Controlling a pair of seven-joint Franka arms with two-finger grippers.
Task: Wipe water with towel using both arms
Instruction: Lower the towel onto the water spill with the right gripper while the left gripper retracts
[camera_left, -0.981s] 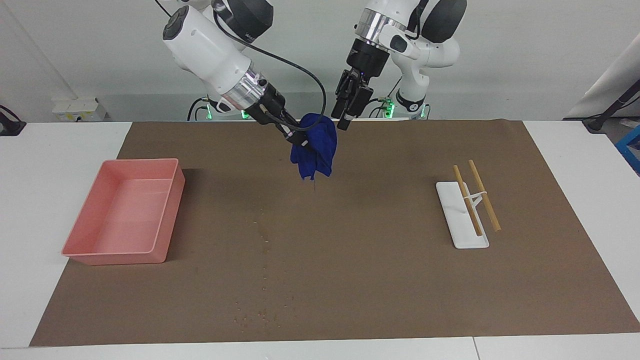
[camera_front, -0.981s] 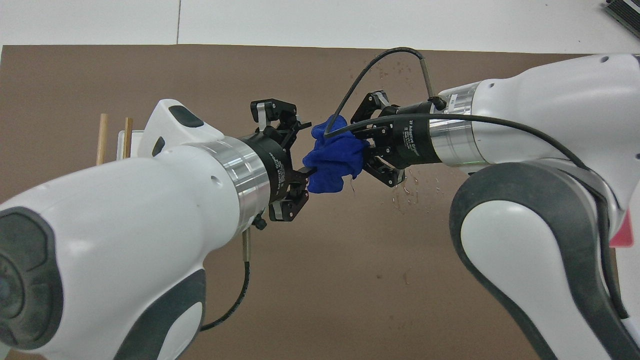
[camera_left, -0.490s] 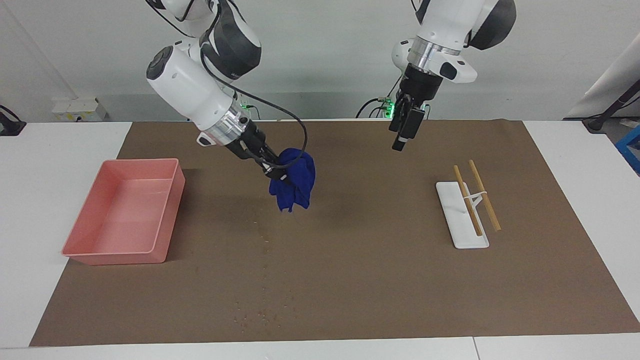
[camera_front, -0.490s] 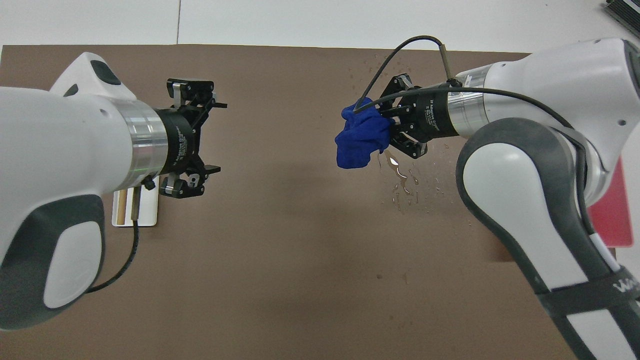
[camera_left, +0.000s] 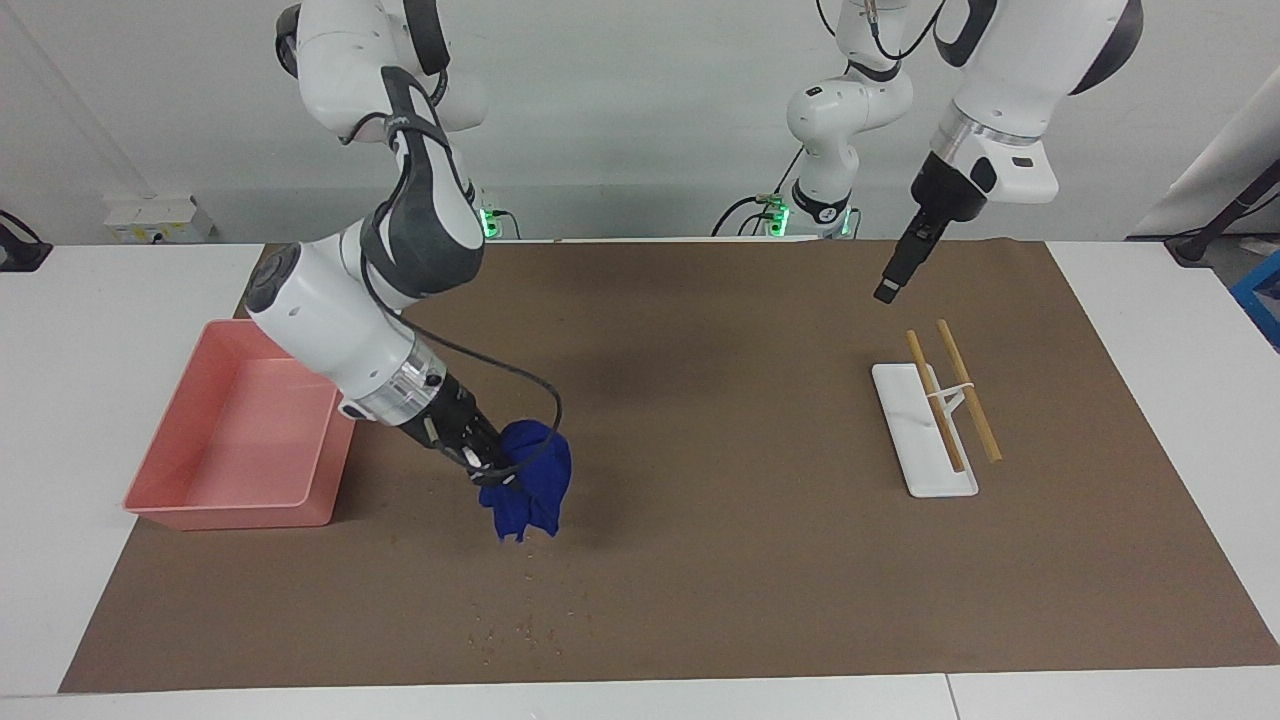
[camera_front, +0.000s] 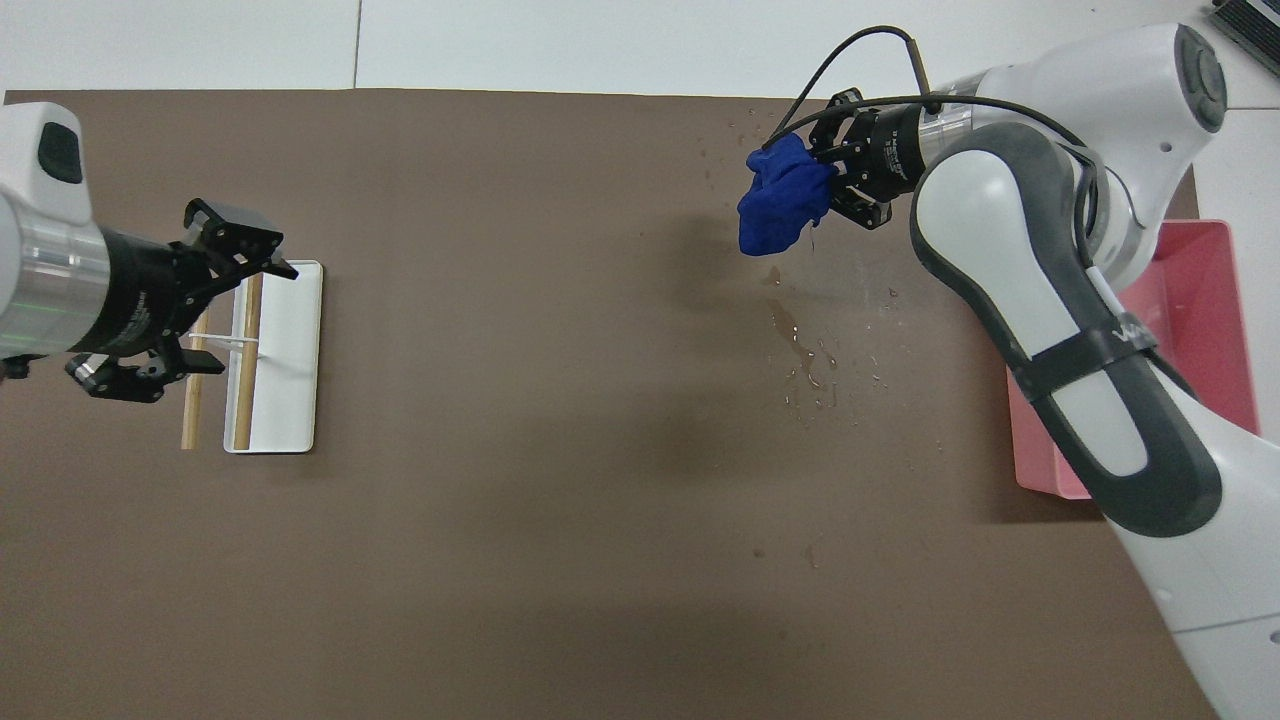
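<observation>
My right gripper (camera_left: 492, 470) is shut on the blue towel (camera_left: 527, 487), which hangs in a bunch low over the brown mat (camera_left: 760, 560). I cannot tell whether its lower end touches the mat. The overhead view shows the same gripper (camera_front: 835, 178) and towel (camera_front: 780, 200). Water shows as small droplets (camera_left: 520, 630) toward the table's edge farthest from the robots, and as a glistening trail (camera_front: 808, 362) beside the towel. My left gripper (camera_left: 890, 283) is open and empty, raised over the mat by the chopstick rest; it also shows in the overhead view (camera_front: 235, 315).
A pink tray (camera_left: 230, 515) stands beside the right arm's forearm at that end of the mat; its wall also shows in the overhead view (camera_front: 1200, 300). A white rest (camera_left: 925, 470) with two wooden chopsticks (camera_left: 968, 390) lies toward the left arm's end.
The right gripper has carried the towel down and away from the robots, toward the droplets. The left gripper has drawn away from the towel to its own end, over the chopstick rest.
</observation>
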